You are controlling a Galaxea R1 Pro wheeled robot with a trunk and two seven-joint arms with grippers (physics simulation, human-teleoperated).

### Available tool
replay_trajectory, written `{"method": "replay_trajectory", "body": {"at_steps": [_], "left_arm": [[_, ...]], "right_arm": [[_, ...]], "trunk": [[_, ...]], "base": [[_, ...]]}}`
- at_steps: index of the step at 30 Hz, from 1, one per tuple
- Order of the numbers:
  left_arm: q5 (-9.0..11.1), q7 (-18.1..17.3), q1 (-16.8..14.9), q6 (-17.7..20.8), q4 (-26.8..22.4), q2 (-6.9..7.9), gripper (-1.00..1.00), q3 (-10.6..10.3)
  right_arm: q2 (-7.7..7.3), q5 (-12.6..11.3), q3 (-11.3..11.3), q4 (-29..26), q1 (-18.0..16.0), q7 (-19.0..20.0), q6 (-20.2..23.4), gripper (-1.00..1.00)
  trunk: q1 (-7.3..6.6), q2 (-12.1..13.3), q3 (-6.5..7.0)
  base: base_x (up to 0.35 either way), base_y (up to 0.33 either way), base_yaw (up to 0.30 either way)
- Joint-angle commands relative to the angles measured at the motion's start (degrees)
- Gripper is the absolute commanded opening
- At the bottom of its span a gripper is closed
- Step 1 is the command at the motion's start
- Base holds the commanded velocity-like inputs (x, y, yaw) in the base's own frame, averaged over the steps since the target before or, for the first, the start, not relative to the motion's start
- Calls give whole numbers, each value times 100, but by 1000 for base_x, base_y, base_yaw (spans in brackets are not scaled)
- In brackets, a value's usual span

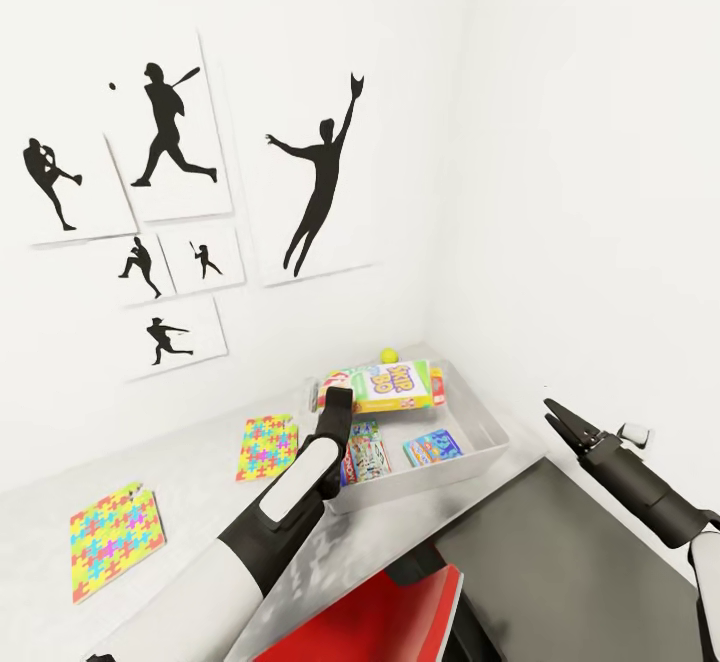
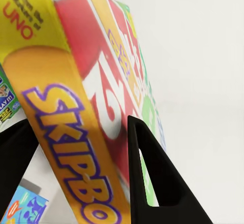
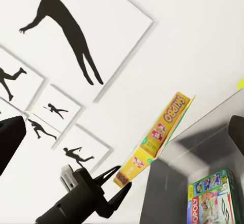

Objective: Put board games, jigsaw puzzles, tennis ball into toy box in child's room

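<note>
The table stands in the white corner under baseball silhouette prints. At its far end sits the grey toy box, with the green-edged board game and the small blue board game lying flat inside. The left tool pinches the edge of the SKIP BO board game, held over the box's far side. Two jigsaw puzzles lie on the table to the left. The right tool hangs apart, its fingers wide open and holding nothing. The tennis ball rests just behind the box.
</note>
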Motion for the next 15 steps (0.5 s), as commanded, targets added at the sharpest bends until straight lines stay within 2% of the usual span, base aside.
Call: {"method": "replay_trajectory", "body": {"at_steps": [1, 15], "left_arm": [[17, 15, -8, -33, -6, 0, -100, -11], [1, 66, -101, 209, -81, 0, -100, -8]], "right_arm": [[-3, -8, -7, 0, -6, 12, 45, 100], [-73, -39, -16, 0, -8, 4, 142, 100]], "trunk": [[3, -13, -20], [3, -13, -146]], "base": [[0, 0, 0], [0, 0, 0]]}}
